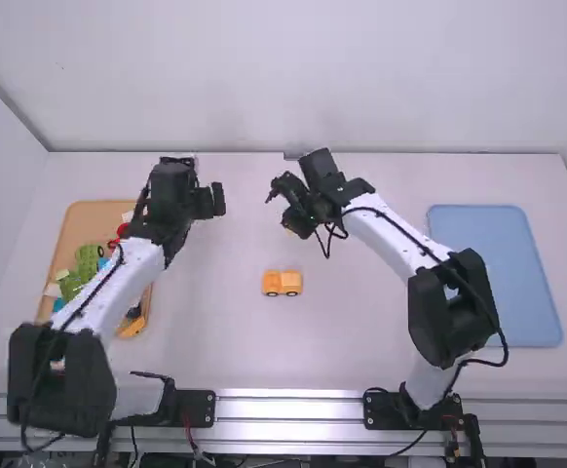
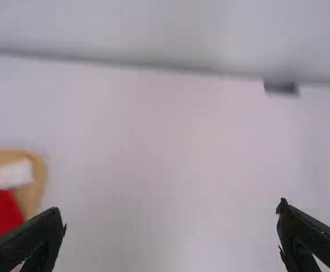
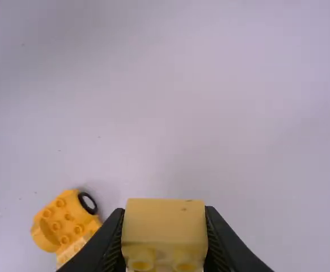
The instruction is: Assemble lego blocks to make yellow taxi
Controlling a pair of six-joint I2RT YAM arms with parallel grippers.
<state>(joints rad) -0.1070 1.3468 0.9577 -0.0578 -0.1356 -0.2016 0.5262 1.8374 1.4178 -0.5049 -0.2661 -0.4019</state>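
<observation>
Right gripper point(image 3: 164, 212) clamped on yellow block point(image 3: 165, 224), left gripper point(image 2: 170, 209) fingers apart. Risk: off-centre press could miss studs point(image 3: 56, 225), skidding the unbraced toy car point(image 1: 283, 284) mid-frame, high view.

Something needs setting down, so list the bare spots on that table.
Bare white table lies between the wooden tray and yellow vehicle, and between vehicle and metal rail; the blue tray looks bare. Crowded: the wooden tray of blocks, and beyond the vehicle, where the right end effector grips a yellow block.
</observation>
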